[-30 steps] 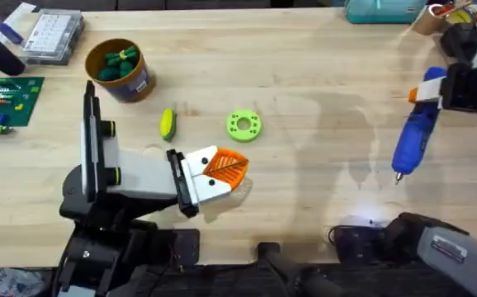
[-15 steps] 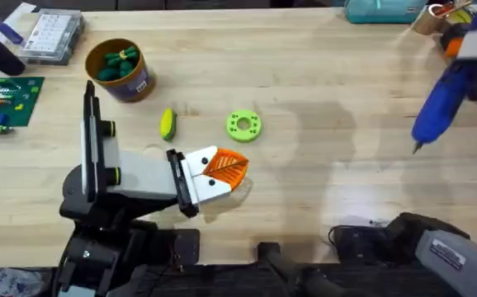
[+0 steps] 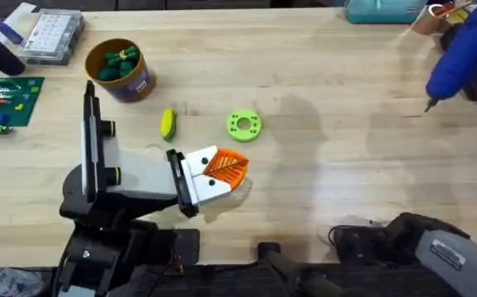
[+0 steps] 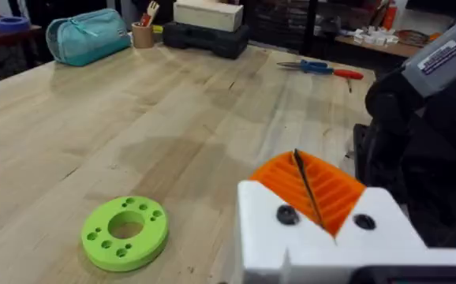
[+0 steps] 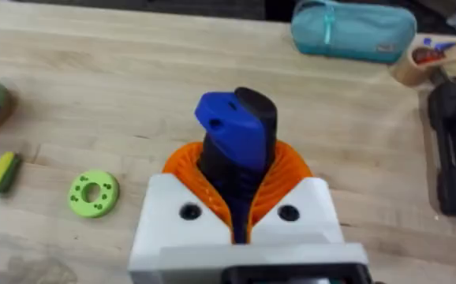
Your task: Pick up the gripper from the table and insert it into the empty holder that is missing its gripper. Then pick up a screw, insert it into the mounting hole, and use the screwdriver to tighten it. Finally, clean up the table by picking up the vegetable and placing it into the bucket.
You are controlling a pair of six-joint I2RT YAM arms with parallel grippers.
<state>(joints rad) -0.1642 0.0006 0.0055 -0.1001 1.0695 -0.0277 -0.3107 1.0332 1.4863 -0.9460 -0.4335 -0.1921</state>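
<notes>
Screwdriver [image 3: 460, 51] held aloft at far right of bench [image 3: 321, 91], tip down, clamped between orange pads of right end effector [image 5: 240, 207]. Left end effector [image 4: 316, 207] low near front edge, pads pressed together, nothing between. Corn cob [image 3: 167, 124] lies beside lime-green ring disc [image 3: 243, 125]. Bucket [image 3: 120, 70] far left, holding dark green toy vegetables [image 3: 118, 63].

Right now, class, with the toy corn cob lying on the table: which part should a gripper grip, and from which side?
I'd take the toy corn cob across its yellow middle, coming straight down from above, jaws closing on its long sides. It lies flat, lengthwise away from the arm bases, with bare table on both sides.
</notes>
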